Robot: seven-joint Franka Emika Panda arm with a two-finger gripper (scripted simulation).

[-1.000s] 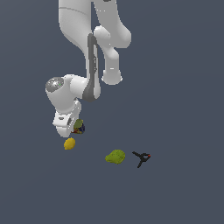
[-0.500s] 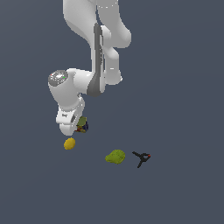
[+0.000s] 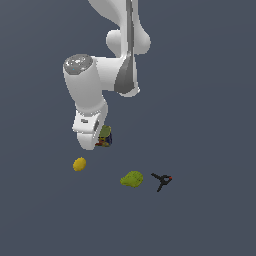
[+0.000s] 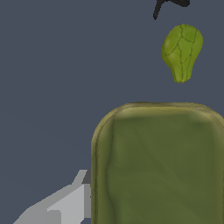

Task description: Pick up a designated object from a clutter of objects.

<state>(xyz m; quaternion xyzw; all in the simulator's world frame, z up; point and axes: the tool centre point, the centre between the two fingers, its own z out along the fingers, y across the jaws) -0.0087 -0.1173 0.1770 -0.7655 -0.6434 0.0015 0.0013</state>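
Can [image 3: 105, 135]: a small tin with a dark green top and a yellow, blue and red label. In the exterior view it peeps out from behind the white hand of the arm, above the lemon and to that view's left of the pear.
Seen from the wrist: the green top [image 4: 159, 164] fills much of the picture, very close under the camera, its rim rounded.
Gripper [image 3: 98, 141]: right at the can, one grey finger [image 4: 65, 203] showing beside it. Whether the jaws are clamped on the can or merely standing around it I cannot tell; the hand hides the contact.
Off the floor or not: hard to say. No clear gap or shadow shows beneath the can.
How it will handle: I would guess stiff and fairly light, a rigid metal wall that will not give, but smooth, so it may slip or twist if held near the rim.
Where to take hold: across the label, on opposite sides of the box-shaped body, about halfway up and squarely centred.
Neighbours: lemon [image 3: 79, 164], green pear [image 3: 132, 179] and black clamp with red tip [image 3: 162, 180], all apart from the can and out of the fingers' way.
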